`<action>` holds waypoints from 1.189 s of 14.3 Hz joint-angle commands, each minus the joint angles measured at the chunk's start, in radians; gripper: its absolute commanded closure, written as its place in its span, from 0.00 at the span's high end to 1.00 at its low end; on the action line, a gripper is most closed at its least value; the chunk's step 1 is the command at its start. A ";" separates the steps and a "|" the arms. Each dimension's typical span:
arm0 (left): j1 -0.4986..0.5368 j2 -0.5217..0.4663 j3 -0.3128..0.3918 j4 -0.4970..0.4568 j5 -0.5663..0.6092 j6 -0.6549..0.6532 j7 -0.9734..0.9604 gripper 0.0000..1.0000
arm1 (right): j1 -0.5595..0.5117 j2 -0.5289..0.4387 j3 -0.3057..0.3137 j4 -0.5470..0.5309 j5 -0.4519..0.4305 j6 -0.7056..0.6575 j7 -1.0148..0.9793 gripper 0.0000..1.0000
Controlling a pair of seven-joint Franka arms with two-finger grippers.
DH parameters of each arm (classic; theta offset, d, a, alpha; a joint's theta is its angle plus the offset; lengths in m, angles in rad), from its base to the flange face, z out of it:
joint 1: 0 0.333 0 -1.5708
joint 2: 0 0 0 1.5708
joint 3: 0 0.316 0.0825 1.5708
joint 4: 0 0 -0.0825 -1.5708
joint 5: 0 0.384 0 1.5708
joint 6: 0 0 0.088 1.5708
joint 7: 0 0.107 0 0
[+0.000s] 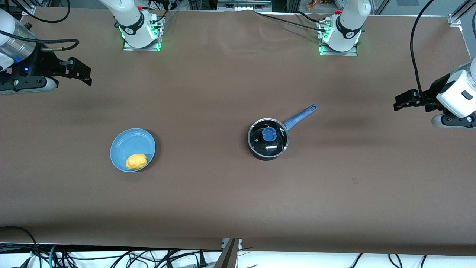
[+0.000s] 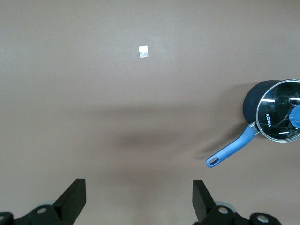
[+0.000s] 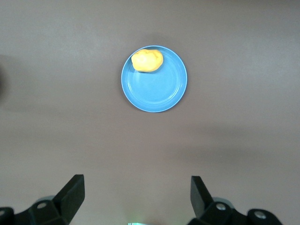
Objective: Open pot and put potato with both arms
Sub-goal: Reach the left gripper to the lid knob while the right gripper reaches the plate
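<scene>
The black pot (image 1: 268, 144) stands near the table's middle with its glass lid and blue knob (image 1: 269, 134) on, and its blue handle (image 1: 300, 116) points toward the left arm's end. It also shows in the left wrist view (image 2: 274, 110). The yellow potato (image 1: 136, 161) lies on a light-blue plate (image 1: 128, 143) toward the right arm's end, and shows in the right wrist view (image 3: 147, 60). My left gripper (image 1: 396, 103) (image 2: 139, 199) is open and empty above the table at its own end. My right gripper (image 1: 86, 73) (image 3: 137, 197) is open and empty above the table at its own end.
The plate also shows in the right wrist view (image 3: 157, 91). A small white tag (image 2: 143, 52) lies on the brown table. Both arm bases (image 1: 141, 33) (image 1: 340, 37) stand along the table's edge farthest from the front camera. Cables (image 1: 111, 257) hang below the nearest edge.
</scene>
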 commanded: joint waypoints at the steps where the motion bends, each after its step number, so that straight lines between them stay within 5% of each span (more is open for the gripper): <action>1: 0.007 0.012 -0.003 0.030 -0.001 -0.015 0.001 1.00 | -0.001 -0.023 -0.001 -0.024 -0.003 0.012 -0.009 1.00; 12: -0.047 0.016 -0.017 0.028 -0.025 -0.009 -0.117 1.00 | -0.002 -0.019 -0.007 -0.024 -0.003 0.015 -0.009 1.00; 17: -0.159 0.124 -0.016 0.028 -0.095 0.086 -0.250 1.00 | -0.005 -0.003 -0.030 -0.022 -0.003 0.033 -0.018 1.00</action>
